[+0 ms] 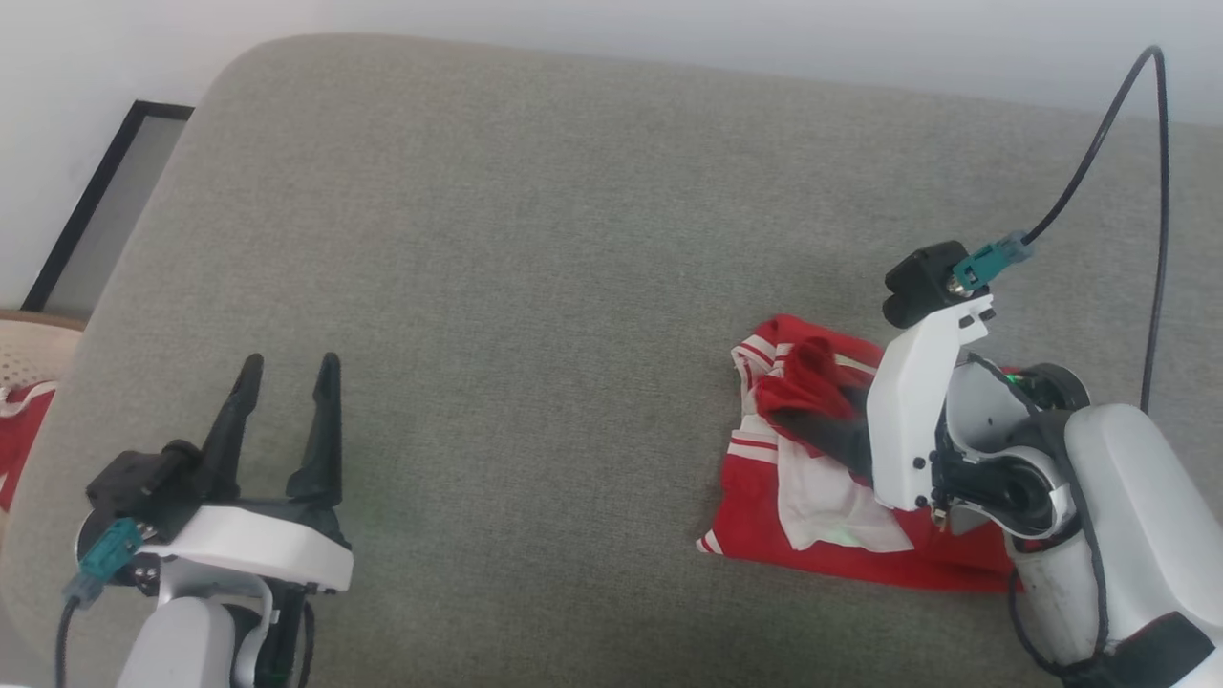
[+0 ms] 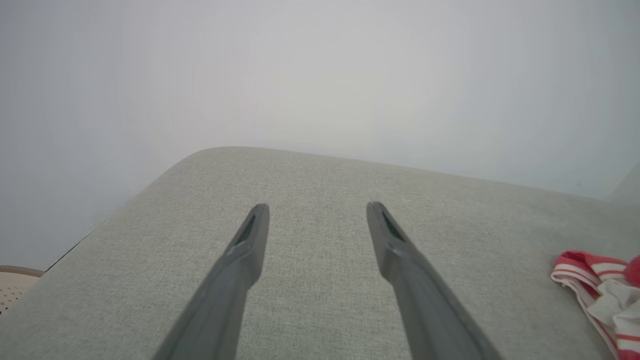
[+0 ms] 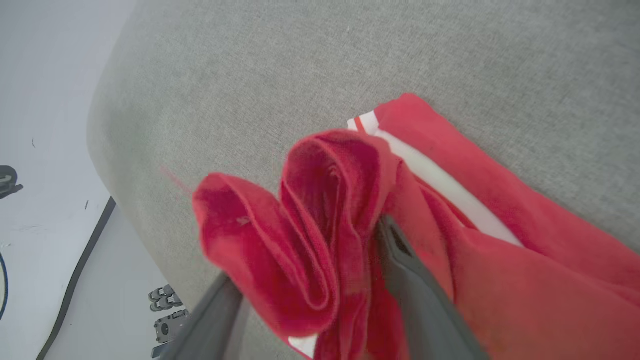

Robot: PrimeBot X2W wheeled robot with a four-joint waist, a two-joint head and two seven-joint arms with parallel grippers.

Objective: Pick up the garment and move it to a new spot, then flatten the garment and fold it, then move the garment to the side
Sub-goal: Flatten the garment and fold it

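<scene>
The garment [image 1: 764, 497], red with white sleeves and striped trim, lies crumpled at the right of the grey cushion [image 1: 535, 287]; its lettering is hidden. My right gripper [image 1: 783, 416] reaches into it from the right. In the right wrist view a raised red fold of the garment [image 3: 300, 225] stands between the two spread fingers [image 3: 405, 270] of the right gripper [image 3: 305, 250], covering the left fingertip. My left gripper [image 1: 287, 368] hovers open over bare cushion at the lower left, and the left wrist view shows nothing between the left gripper's [image 2: 315, 207] fingers. The garment's striped edge [image 2: 600, 290] shows at far right.
The cushion's rounded corner is at the upper left, with a pale wall behind it. A black-framed panel [image 1: 105, 201] leans beyond the left edge. A beige perforated basket [image 1: 29, 358] holding red cloth sits at the far left. A black cable [image 1: 1127, 143] arcs above the right wrist.
</scene>
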